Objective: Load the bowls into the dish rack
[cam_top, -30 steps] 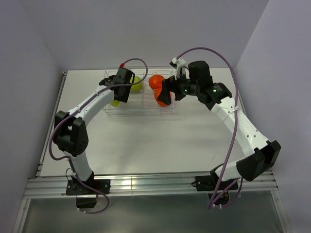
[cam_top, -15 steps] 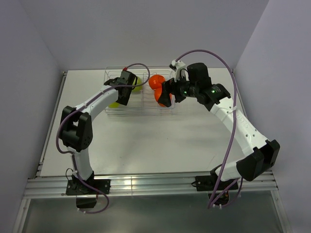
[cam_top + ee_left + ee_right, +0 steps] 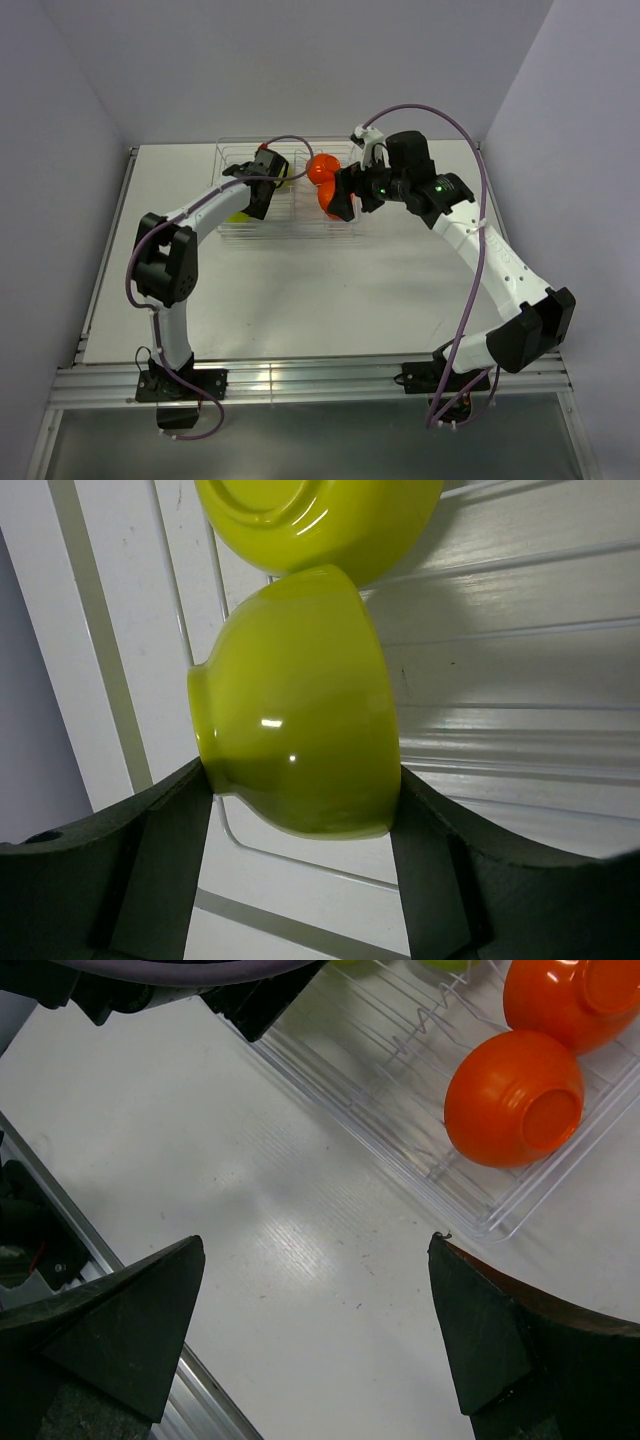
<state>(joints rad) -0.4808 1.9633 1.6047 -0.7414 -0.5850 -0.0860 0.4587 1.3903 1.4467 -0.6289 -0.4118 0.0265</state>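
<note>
A lime-green bowl lies on its side between the fingers of my left gripper, which is shut on its base and rim over the wires of the dish rack. Just beyond it is a second lime-green bowl. From above, my left gripper hangs over the left half of the dish rack. My right gripper is open and holds nothing, above the table beside the rack's corner. Two orange bowls lie in the rack's right half.
The rack stands at the back middle of the white table, near the rear wall. The table's metal front rail shows below my right gripper. My left arm's dark links cross the top of the right wrist view.
My left arm has moved lower over the rack with the lime-green bowl, its elbow shifting right. The right arm has hardly moved.
</note>
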